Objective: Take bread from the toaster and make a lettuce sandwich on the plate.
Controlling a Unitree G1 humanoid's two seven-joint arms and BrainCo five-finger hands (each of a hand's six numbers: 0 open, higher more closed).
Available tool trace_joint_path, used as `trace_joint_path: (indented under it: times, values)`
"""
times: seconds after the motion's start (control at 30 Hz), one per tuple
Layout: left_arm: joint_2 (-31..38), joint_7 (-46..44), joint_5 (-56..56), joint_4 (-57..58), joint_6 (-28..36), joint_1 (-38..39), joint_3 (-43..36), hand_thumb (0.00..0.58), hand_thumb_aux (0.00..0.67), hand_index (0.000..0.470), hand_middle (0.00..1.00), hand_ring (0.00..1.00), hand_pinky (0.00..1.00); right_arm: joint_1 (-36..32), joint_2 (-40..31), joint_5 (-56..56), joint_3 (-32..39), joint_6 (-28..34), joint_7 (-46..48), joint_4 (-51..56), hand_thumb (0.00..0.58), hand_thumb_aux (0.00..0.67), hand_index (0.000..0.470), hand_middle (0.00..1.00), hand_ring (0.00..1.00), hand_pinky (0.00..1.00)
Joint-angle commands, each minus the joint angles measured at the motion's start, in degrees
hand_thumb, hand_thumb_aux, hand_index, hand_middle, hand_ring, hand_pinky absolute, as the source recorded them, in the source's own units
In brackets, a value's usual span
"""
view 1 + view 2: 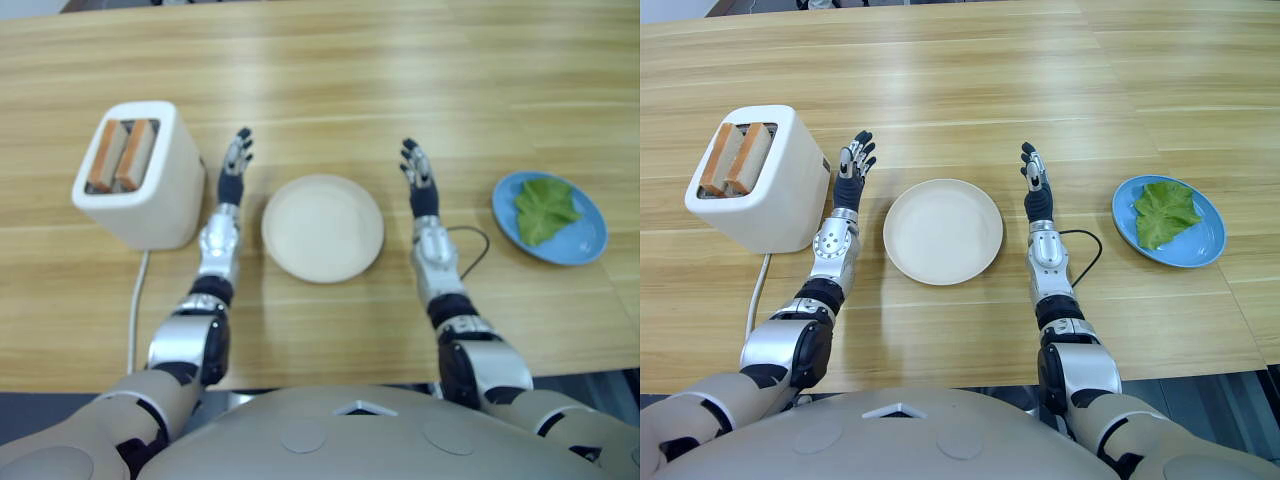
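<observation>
A white toaster stands at the left of the wooden table with two slices of bread upright in its slots. A round cream plate lies bare in the middle. At the right, a blue plate carries a green lettuce leaf. My left hand hovers between the toaster and the cream plate, fingers straight and holding nothing. My right hand hovers between the cream plate and the blue plate, also open with nothing in it.
A white power cord runs from the toaster to the table's front edge. A thin black cable loops beside my right forearm. The far half of the table is bare wood.
</observation>
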Motion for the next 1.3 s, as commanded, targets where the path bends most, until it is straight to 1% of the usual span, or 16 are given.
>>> trace_joint_path:
  times: [0.03,0.1,0.17,0.2,0.27,0.33,0.4,0.47,0.5,0.57,0.7,0.83,0.93,1.03,1.13,1.3]
  values:
    - [0.41,0.23,0.53,0.88,0.65,0.26,-0.2,0.0,0.0,0.0,0.0,0.0,0.0,0.74,-0.18,-0.54,0.4,0.8,-0.54,-0.19,0.0,0.0,0.0,0.0,0.0,0.0]
    - [0.6,0.6,1.09,0.8,0.48,0.31,-0.52,0.0,0.0,0.0,0.0,0.0,0.0,0.74,-0.2,-0.65,0.46,0.86,-0.64,-0.18,0.0,0.0,0.0,0.0,0.0,0.0]
    - [0.73,1.14,2.77,-2.21,-0.24,1.28,-1.9,0.0,0.0,0.0,0.0,0.0,0.0,0.79,-0.22,-0.75,0.49,0.92,-0.73,-0.13,0.0,0.0,0.0,0.0,0.0,0.0]
    - [0.59,0.55,2.99,-6.05,-1.02,2.45,-2.61,0.0,0.0,0.0,0.0,0.0,0.0,0.84,-0.22,-0.79,0.51,0.94,-0.77,-0.13,0.0,0.0,0.0,0.0,0.0,0.0]
    - [0.68,-1.45,2.68,-20.16,0.44,6.26,-4.52,0.0,0.0,0.0,0.0,0.0,0.0,0.96,-0.2,-0.79,0.5,0.99,-0.75,-0.04,0.0,0.0,0.0,0.0,0.0,0.0]
    - [2.26,-4.12,0.53,-39.38,6.72,10.73,-6.44,0.0,0.0,0.0,0.0,0.0,0.0,1.1,-0.16,-0.79,0.57,1.06,-0.68,0.0,0.0,0.0,0.0,0.0,0.0,0.0]
    - [6.1,-7.08,-3.94,-59.1,17.35,14.41,-6.93,0.0,0.0,0.0,0.0,0.0,0.0,1.34,-0.02,-0.91,0.67,1.08,-0.81,-0.1,0.0,0.0,0.0,0.0,0.0,0.0]
    - [11.05,-8.97,-9.32,-72.82,27.06,16.38,-5.07,0.0,0.0,0.0,0.0,0.0,0.0,1.55,0.19,-1.12,0.78,1.04,-1.08,-0.21,0.0,0.0,0.0,0.0,0.0,0.0]
    - [14.52,-9.58,-12.25,-78.09,30.77,16.75,-2.34,0.0,0.0,0.0,0.0,0.0,0.0,1.56,0.25,-1.16,0.8,1.03,-1.15,-0.14,0.0,0.0,0.0,0.0,0.0,0.0]
    - [21.0,-10.98,-15.84,-83.57,34.77,16.7,3.71,0.0,0.0,0.0,0.0,0.0,0.0,1.62,0.42,-1.22,0.86,1.07,-1.37,-0.06,0.0,0.0,0.0,0.0,0.0,0.0]
    - [34.51,-9.67,-5.67,-77.25,36.02,17.12,16.12,0.0,0.0,0.0,0.0,0.0,0.0,1.69,1.08,-1.46,1.24,1.16,-1.71,-0.25,0.0,0.0,0.0,0.0,0.0,0.0]
    - [42.67,-6.24,7.43,-70.71,36.2,22.04,21.46,0.0,0.0,0.0,0.0,0.0,0.0,1.87,1.06,-1.34,1.59,1.26,-1.68,-0.64,0.0,0.0,0.0,0.0,0.0,0.0]
    - [48.0,-0.66,21.21,-64.52,37.47,25.36,19.95,0.0,0.0,0.0,0.0,0.0,0.0,2.41,0.75,-1.25,1.79,1.43,-1.72,-1.31,0.0,0.0,0.0,0.0,0.0,0.0]
    - [51.18,6.15,33.9,-60.85,39.41,27.33,16.41,0.0,0.0,0.0,0.0,0.0,0.0,2.63,0.65,-1.24,1.93,1.62,-1.76,-1.79,0.0,0.0,0.0,0.0,0.0,0.0]
    - [52.1,9.13,39.73,-57.67,41.11,28.2,13.91,0.0,0.0,0.0,0.0,0.0,0.0,2.6,0.72,-1.18,2.03,2.02,-1.68,-2.46,0.0,0.0,0.0,0.0,0.0,0.0]
    - [52.02,9.19,43.5,-53.66,43.06,28.01,9.66,0.0,0.0,0.0,0.0,0.0,0.0,2.61,0.8,-1.09,2.2,2.42,-1.55,-3.26,0.0,0.0,0.0,0.0,0.0,0.0]
